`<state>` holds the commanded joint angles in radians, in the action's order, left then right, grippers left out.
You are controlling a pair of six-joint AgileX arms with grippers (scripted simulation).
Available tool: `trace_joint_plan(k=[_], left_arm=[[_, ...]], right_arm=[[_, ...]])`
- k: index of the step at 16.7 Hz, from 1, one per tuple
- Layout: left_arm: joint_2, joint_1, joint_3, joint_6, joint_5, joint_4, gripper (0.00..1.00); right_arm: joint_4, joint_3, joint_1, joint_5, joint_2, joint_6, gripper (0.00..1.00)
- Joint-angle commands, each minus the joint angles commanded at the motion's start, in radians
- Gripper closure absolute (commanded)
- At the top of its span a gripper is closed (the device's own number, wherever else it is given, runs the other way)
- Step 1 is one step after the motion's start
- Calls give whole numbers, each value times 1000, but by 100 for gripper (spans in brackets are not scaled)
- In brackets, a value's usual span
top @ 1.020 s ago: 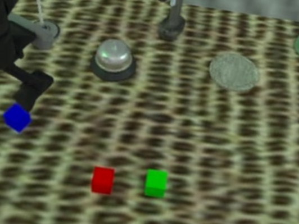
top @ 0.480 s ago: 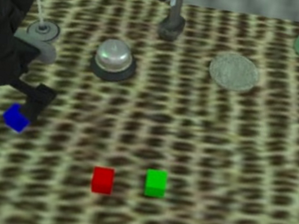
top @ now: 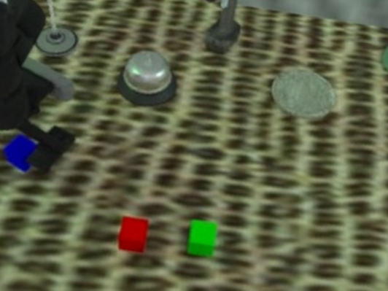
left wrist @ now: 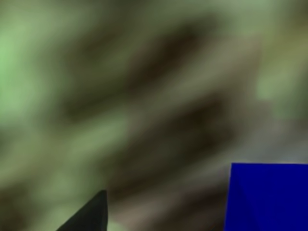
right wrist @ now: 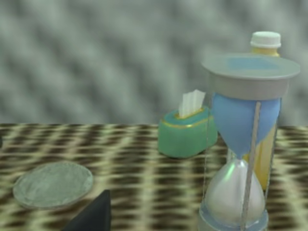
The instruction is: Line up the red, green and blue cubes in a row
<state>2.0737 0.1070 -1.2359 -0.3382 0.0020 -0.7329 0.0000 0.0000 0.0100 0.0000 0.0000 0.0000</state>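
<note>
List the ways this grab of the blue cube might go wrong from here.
1. The left gripper straddles the blue cube off-centre: only one dark finger shows, on the cube's left in the wrist view. If the jaws close unevenly, the cube may twist or squirt out.
2. The wine glass stands just behind the left arm; a wide lift or swing could tip it.
3. The red cube and green cube sit close together; a careless placement might knock them.

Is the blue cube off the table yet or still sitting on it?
Still sitting on it. The left hand straddles the blue cube at the table's left; the cube has not moved from its place.

Left tool low, fingers apart
</note>
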Motion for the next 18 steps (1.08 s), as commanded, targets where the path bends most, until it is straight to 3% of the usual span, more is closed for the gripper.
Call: trace_joint_plan(k=[1,14,18], left_arm=[[0,0,0,0,0,0,0],[0,0,0,0,0,0,98],[0,0,0,0,0,0,100]], right_arm=[[0,0,0,0,0,0,0],[0,0,0,0,0,0,0],[0,0,0,0,0,0,0]])
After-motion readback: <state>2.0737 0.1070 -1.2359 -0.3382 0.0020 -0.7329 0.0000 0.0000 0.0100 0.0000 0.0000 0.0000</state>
